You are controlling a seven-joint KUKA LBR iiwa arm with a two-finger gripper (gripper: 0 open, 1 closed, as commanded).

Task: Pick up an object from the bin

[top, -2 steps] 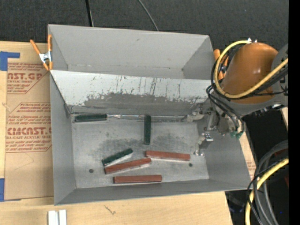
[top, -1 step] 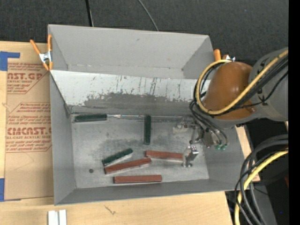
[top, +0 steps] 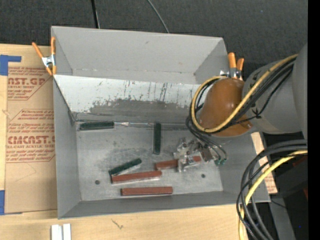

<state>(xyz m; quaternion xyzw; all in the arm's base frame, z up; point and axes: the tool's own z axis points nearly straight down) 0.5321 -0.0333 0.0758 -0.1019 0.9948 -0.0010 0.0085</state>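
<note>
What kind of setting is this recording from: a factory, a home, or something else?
Probably a robotics lab's bin-picking test cell: a cabled arm with its end effector low in a grey metal bin of loose red-brown bars and dark green sticks.

Bare bin floor (top: 95,151) left of sticks (top: 137,176)

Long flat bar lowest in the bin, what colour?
Reddish-brown, plain, no pattern. The long flat bar shows best in the camera view.
</note>
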